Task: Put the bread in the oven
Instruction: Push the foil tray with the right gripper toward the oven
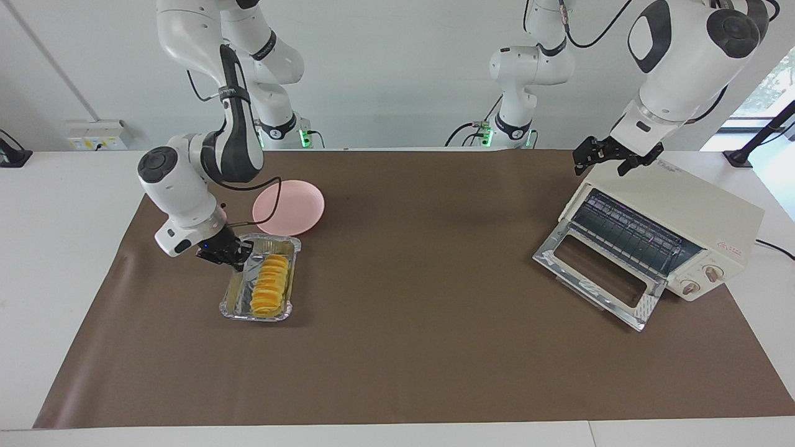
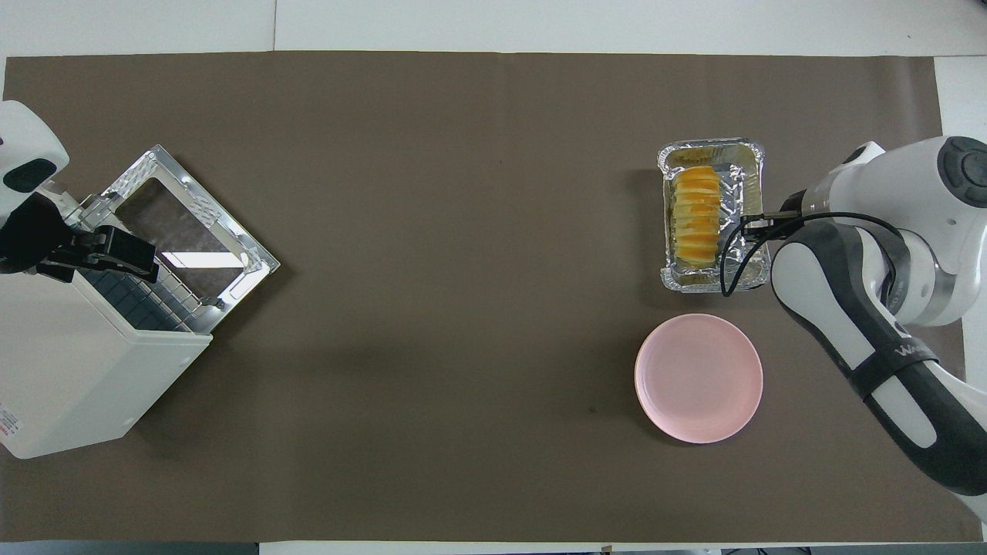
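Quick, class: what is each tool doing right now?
Left tool: open, holding nothing, over the oven.
Right tool: shut on the foil tray with the bread.

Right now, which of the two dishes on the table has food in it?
The crinkled silver foil tray, which holds the yellow-orange bread. The round pink plate, nearer the robots, is bare. The right hand is shut on the tray's rim.
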You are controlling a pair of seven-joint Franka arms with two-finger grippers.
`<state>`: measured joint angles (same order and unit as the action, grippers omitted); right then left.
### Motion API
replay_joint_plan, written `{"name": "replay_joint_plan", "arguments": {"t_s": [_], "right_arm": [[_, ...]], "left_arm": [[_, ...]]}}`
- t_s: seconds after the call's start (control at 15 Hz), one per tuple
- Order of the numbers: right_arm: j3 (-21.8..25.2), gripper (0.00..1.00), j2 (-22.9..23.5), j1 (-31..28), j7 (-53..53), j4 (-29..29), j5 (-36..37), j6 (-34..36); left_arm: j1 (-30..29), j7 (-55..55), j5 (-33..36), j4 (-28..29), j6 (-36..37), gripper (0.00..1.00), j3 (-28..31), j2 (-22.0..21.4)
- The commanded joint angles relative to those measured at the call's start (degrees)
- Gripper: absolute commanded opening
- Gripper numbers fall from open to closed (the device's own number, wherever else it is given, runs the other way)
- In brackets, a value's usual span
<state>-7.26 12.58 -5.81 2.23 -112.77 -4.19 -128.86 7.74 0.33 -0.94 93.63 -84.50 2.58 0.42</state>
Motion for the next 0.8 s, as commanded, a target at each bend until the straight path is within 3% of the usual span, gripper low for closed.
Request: {"name": "replay_joint_plan", "arguments": {"t_s": [0.0, 0.4, 0.73], "right_arm": [[-0.30, 0.00, 1.66, 5.44, -5.72, 6.32, -0.64, 2.56], [-0.30, 0.00, 8.41, 18.89, -23.03, 14.40, -1.87, 0.98], [-0.30, 0.00, 15.45, 24.09, -29.12, 16.62, -1.96, -4.54]], "left_arm": [[-0.71, 0.37, 1.03, -0.12, -0.31, 1.00, -0.47, -0.42], [-0.71, 0.37, 1.03, -0.12, -0.31, 1.00, -0.47, -0.42], [-0.71, 0.37, 1.03, -0.12, -0.31, 1.00, -0.47, -0.42]]}}
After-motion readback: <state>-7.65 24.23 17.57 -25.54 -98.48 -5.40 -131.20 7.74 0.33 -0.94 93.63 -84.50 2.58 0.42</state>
